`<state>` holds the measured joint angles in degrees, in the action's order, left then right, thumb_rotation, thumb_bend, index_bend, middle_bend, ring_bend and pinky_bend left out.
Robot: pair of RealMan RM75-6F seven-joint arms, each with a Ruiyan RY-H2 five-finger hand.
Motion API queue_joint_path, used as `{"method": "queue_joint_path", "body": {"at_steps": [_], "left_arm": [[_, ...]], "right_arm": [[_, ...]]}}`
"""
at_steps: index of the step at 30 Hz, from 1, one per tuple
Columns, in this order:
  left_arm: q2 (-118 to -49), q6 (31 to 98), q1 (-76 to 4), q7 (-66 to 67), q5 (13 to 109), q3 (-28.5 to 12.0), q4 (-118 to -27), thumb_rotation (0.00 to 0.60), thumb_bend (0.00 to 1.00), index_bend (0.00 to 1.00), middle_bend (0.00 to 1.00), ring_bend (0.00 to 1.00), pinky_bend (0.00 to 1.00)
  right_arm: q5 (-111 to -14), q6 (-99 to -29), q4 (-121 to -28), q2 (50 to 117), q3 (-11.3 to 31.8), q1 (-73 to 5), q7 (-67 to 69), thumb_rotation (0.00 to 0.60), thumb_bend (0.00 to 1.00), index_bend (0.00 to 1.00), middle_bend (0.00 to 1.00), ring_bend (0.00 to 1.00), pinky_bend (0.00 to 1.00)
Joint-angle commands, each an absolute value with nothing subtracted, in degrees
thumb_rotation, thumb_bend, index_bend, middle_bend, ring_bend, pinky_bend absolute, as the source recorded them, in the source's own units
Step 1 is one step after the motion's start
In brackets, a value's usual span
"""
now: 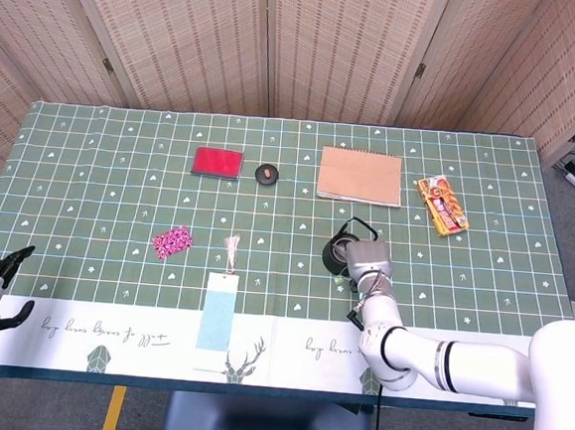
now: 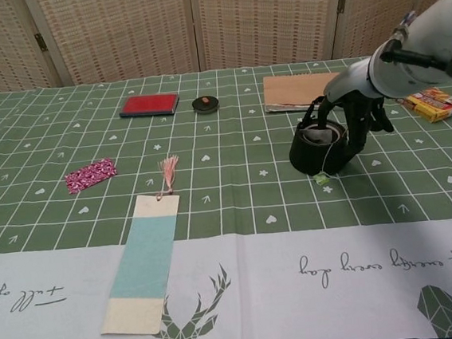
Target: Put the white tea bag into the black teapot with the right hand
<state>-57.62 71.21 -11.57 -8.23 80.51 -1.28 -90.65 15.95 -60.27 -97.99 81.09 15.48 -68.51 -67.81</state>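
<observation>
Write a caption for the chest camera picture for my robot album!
Right hand beside the teapot, with the tea bag inside.

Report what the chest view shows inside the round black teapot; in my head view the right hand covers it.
Observer: A white tea bag lies in the round black teapot's opening.
Operator: Check its string.
Observer: The string runs over the front rim to a small green tag on the green checked tablecloth.
Operator: Locate the right hand.
Observer: The right hand hangs beside the pot, one finger reaching over its opening, fingers pointing down, apparently holding nothing.
</observation>
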Motion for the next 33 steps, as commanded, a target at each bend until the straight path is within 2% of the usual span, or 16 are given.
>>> {"method": "queue_joint_path", "body": {"at_steps": [1, 14, 20, 25, 30, 33], "left_arm": [[-57.5, 70.9, -11.6, -8.5, 79.9, -1.5, -90.4, 0.600, 0.38, 0.00, 0.11, 0.19, 0.16], [-57.4, 71.3, -11.4, -8.7, 80.0, -1.6, -90.4, 0.600, 0.38, 0.00, 0.11, 0.19, 0.16], [-57.4, 71.4, -11.3, -8.6, 80.0, -1.7, -90.4, 0.600, 0.38, 0.00, 0.11, 0.19, 0.16], [-57.5, 71.4, -11.3, -8.3, 79.9, -1.7, -90.4, 0.600, 0.38, 0.00, 0.11, 0.19, 0.16], [-57.8, 71.2, -11.4, -7.5, 79.5, -1.8, -90.5, 0.600, 0.38, 0.00, 0.11, 0.19, 0.16], [-58.0, 70.9, -11.5, -6.6, 79.2, -1.8, -90.5, 0.600, 0.38, 0.00, 0.11, 0.19, 0.16]], "right_arm": [[16.5, -59.6, -96.9, 81.8, 15.2, -69.1, -67.8, 0.600, 0.42, 0.16, 0.91, 0.73, 0.60], [19.7, -60.1, -93.3, 85.0, 13.1, -71.2, -70.4, 0.600, 0.42, 0.16, 0.91, 0.73, 0.60], [19.5, -61.7, -94.6, 84.5, 13.4, -71.2, -70.4, 0.600, 0.42, 0.16, 0.91, 0.73, 0.60], [15.6, -64.1, -101.8, 80.2, 14.8, -69.8, -67.1, 0.600, 0.42, 0.16, 0.91, 0.73, 0.60], [9.4, -68.0, -113.7, 73.1, 16.2, -67.2, -62.0, 0.600, 0.42, 0.16, 0.89, 0.72, 0.60], [2.9, -70.6, -121.7, 68.3, 16.1, -64.4, -58.2, 0.600, 0.42, 0.12, 0.82, 0.67, 0.56]]}}
